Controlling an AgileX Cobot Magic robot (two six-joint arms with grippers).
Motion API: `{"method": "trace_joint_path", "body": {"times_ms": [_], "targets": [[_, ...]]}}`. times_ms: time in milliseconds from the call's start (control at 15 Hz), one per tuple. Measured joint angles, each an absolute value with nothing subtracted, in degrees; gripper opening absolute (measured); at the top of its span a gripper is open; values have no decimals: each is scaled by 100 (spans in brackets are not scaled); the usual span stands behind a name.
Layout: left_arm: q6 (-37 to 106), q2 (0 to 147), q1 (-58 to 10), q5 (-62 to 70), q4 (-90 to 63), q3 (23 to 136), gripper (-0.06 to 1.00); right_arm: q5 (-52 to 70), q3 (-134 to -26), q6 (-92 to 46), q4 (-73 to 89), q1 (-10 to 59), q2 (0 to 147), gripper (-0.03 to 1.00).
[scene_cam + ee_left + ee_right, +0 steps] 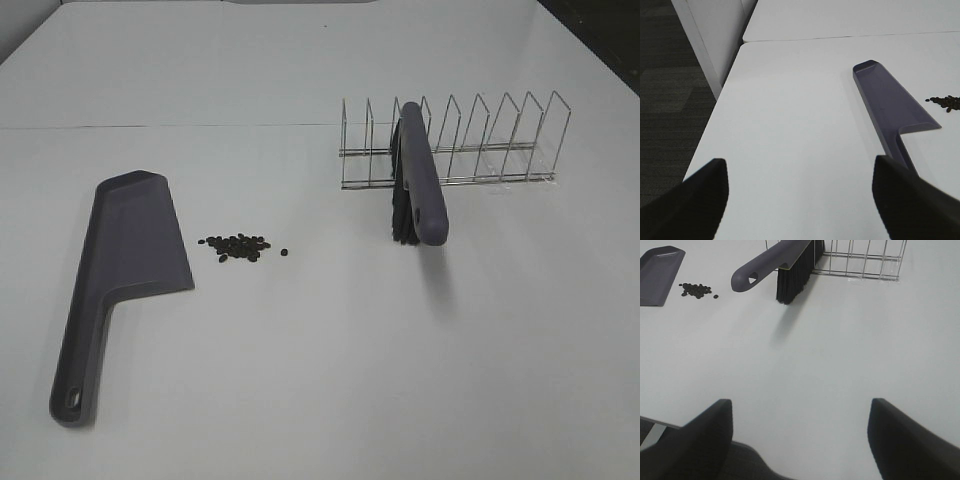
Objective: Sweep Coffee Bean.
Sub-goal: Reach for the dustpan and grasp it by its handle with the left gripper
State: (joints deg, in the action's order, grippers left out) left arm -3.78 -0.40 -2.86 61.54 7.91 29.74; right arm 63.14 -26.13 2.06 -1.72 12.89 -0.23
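A small loose cluster of dark coffee beans [238,246] lies on the white table, just right of a grey-purple dustpan [128,260] that lies flat. The beans [696,290] and dustpan [659,272] also show in the right wrist view, and in the left wrist view the dustpan [892,107] sits with the beans [946,101] at the frame edge. A grey brush [418,185] with black bristles leans in a wire rack [455,140]. My left gripper [800,200] and right gripper [800,440] are both open and empty, well short of these things. Neither arm shows in the exterior view.
The wire rack [860,260] stands at the back right of the table. The table's left edge [715,105] drops to a dark floor. A seam [170,125] crosses the table behind the dustpan.
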Motion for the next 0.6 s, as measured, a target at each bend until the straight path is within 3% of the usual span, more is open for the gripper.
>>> {"method": "trace_joint_path", "body": {"times_ms": [600], "targets": [[-384, -40, -286, 6154, 791, 2974, 73, 6314, -2613, 206, -172, 1289, -23, 70]]}}
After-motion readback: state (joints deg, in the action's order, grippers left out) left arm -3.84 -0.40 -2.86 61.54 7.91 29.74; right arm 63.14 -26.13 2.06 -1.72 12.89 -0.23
